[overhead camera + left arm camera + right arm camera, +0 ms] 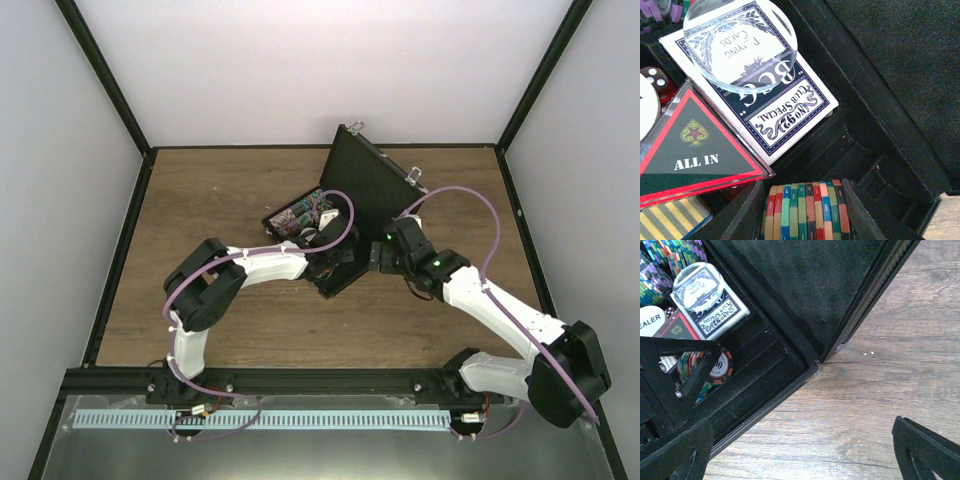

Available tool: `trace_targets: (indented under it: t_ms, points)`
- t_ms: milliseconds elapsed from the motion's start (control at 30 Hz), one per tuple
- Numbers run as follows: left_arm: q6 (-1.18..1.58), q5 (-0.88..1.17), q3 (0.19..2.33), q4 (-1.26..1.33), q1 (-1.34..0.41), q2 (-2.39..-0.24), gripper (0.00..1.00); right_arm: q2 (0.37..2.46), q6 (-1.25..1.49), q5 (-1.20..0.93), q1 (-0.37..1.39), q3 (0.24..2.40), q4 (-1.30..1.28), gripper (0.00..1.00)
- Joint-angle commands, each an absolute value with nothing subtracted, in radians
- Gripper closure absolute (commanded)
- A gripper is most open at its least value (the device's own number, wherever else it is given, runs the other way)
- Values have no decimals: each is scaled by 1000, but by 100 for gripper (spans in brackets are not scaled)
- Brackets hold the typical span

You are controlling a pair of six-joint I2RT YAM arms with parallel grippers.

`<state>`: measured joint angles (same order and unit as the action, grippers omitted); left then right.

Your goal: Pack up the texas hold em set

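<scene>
Several chips (805, 220) pinched in left pincer (802, 202) by "ALL IN" plaque (695, 150); right pincer (807, 445) spread.

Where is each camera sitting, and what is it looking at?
Top view: above and behind, looking down at the table and open case; left arm and right arm show.
Left wrist: on the left arm, looking into the case at the card deck; the left pincer grips a chip stack.
Right wrist: on the right arm, facing the case's corner and bare wood; the right pincer gapes open.
Shared: both wrist views show the card deck.
</scene>
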<state>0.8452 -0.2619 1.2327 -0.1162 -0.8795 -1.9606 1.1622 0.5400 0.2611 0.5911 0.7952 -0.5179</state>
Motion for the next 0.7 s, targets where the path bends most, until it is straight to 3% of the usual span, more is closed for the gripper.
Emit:
trace_targets:
  t_ms: [0,267,433,667]
  points:
    - [846,-277,1251,-192,-891,-1970,59,1163,554,270,586,791,-503,0]
    - [839,-274,1262,-204,-893,-1964,46,1158,546,266,587,798,-496,0]
    - [831,-267,1264,-196,-893,-1942,45,1158,541,258,586,800,-491,0]
    - [762,-268,1256,-145,-884,-1851,30,1177,512,156,564,836,-434,4]
